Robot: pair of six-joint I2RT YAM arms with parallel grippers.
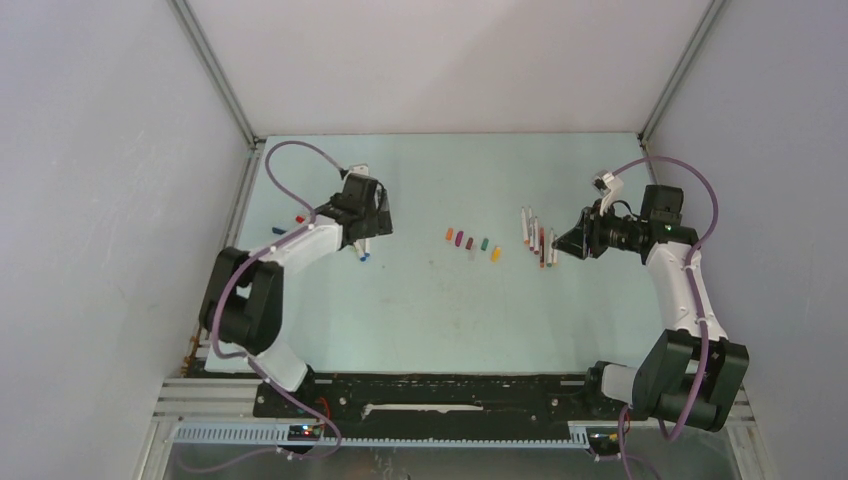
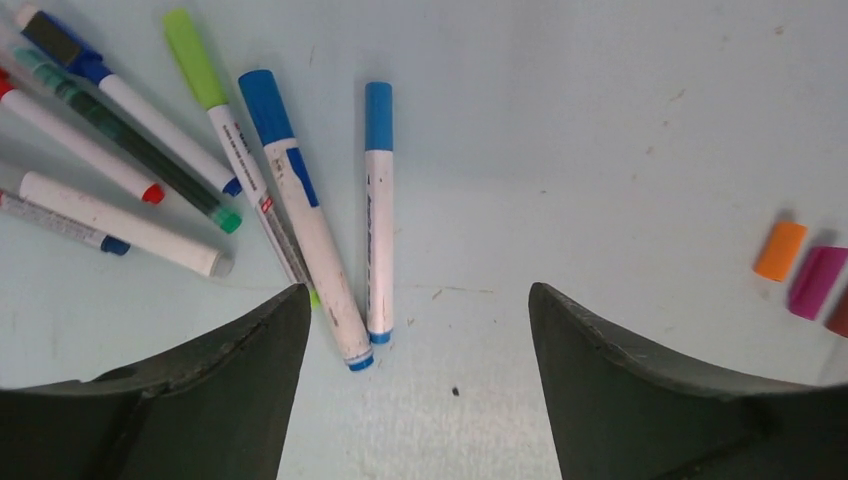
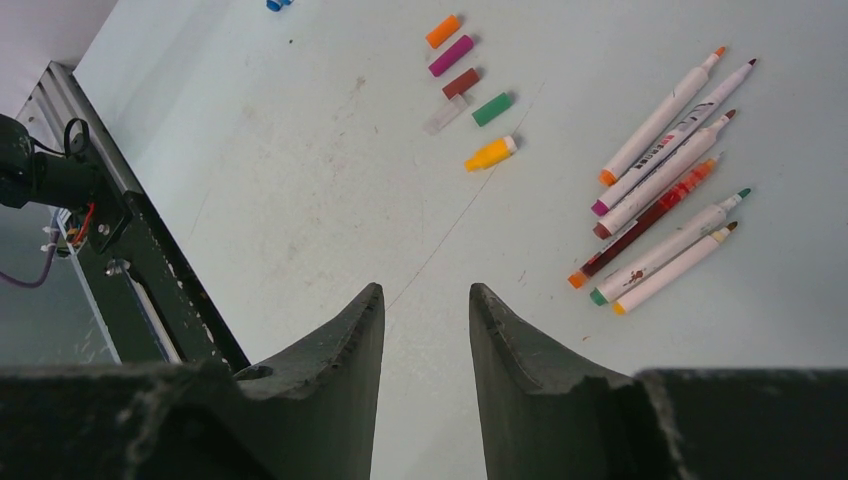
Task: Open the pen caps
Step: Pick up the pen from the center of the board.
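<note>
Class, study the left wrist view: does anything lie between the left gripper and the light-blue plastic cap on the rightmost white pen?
Nothing separate does. The left gripper is open; only the pen's own white barrel runs between it and the light-blue plastic cap.

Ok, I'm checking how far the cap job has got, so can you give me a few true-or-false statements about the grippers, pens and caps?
1. The left gripper is open and empty. True.
2. The right gripper is holding a pen. False: it holds nothing.
3. Several loose caps lie in a row, none of them on a pen. True.
4. The pens beside the right gripper have caps on. False: their tips are bare.
5. Two blue-capped pens lie in front of the left gripper. True.
</note>
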